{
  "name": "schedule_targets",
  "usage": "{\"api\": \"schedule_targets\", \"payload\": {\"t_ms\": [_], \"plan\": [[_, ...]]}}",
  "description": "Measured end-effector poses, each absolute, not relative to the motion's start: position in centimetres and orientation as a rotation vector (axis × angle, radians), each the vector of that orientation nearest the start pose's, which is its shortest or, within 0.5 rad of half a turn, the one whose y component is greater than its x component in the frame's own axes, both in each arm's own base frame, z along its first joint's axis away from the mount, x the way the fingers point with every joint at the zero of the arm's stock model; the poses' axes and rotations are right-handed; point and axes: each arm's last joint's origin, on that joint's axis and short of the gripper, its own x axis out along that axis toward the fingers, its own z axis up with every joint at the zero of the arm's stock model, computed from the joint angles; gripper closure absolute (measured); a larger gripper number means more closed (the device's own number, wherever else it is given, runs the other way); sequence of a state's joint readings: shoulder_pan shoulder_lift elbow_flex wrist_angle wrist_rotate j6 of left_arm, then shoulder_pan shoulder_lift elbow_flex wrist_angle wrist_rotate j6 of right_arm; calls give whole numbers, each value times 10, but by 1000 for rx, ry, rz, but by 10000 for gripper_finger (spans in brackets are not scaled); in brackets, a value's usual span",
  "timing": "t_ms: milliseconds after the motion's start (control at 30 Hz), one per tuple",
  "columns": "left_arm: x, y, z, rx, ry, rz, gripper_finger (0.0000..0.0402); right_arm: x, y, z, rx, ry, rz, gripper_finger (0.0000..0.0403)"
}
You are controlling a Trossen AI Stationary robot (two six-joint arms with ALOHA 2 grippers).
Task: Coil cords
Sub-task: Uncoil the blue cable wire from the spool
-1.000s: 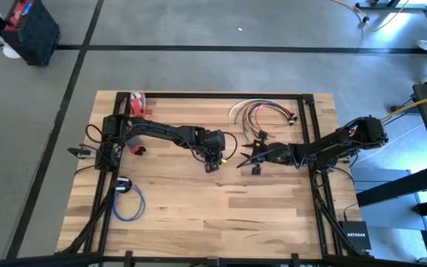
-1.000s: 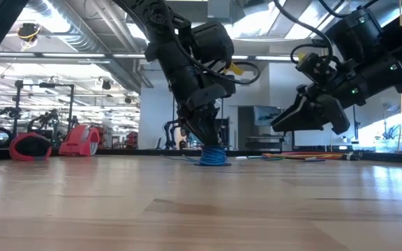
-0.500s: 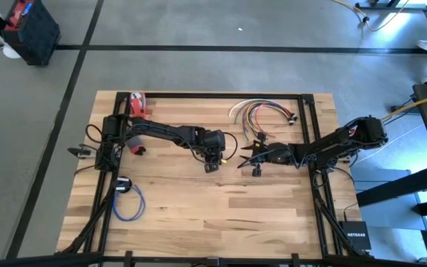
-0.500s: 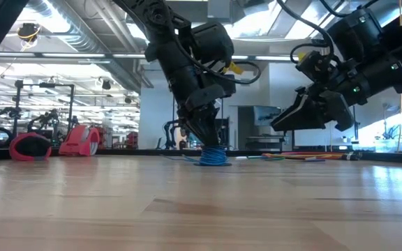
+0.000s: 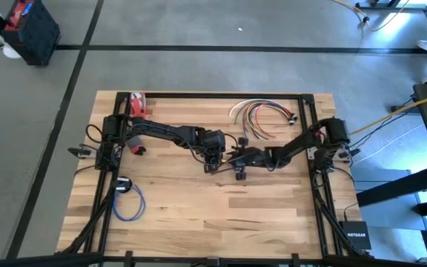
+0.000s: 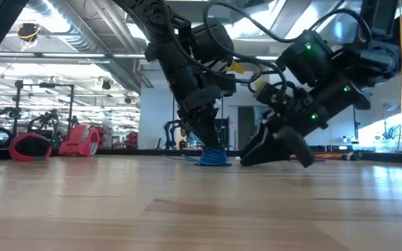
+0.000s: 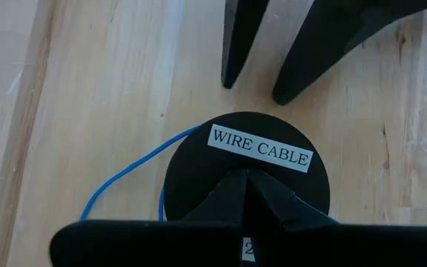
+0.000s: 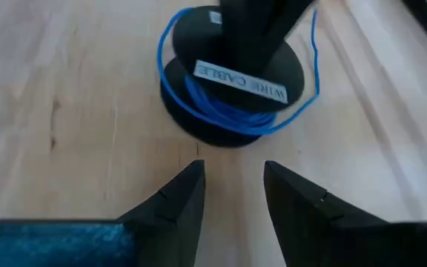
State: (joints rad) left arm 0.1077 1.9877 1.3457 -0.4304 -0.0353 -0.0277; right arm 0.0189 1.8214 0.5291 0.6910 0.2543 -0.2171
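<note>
Blue cord (image 8: 232, 111): sitting mid-surface, wound round black spool (image 7: 247, 172) marked WIRE CABLE; loose end trailing off on wood.
Left tool (image 5: 215, 153): fingers pressed together, pinning spool from above, not budging.
Right tool (image 5: 235, 157): fingers spread, holding nothing; arm now stretching in from its side & dipping low, tips arriving just beside spool.
Meaning: prob. lining up to catch slack & carry on winding.
Other cords (image 5: 262, 113): lying bunched near far edge, uncoiled.

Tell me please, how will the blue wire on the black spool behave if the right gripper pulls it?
The blue wire looks thin and hangs in slack loops, so it is probably floppy and light. Loose turns may slip off the black spool. The spool likely stays put, since the shut left gripper presses on it.
</note>
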Motion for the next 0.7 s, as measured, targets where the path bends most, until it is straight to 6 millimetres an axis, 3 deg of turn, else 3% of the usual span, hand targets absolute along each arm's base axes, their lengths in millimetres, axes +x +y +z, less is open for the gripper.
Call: {"api": "schedule_targets", "payload": {"t_ms": [200, 500, 600, 700], "plan": [[403, 44, 161, -62, 1070, 143, 401, 295, -8, 89, -407, 629, -142, 256], [403, 43, 161, -63, 1067, 143, 401, 303, -44, 94, -315, 595, -4, 256], [403, 43, 161, -60, 1067, 141, 401, 302, -48, 92, -280, 584, 108, 256], [403, 43, 162, -60, 1066, 141, 401, 304, -52, 89, -288, 560, 93, 256]]}}
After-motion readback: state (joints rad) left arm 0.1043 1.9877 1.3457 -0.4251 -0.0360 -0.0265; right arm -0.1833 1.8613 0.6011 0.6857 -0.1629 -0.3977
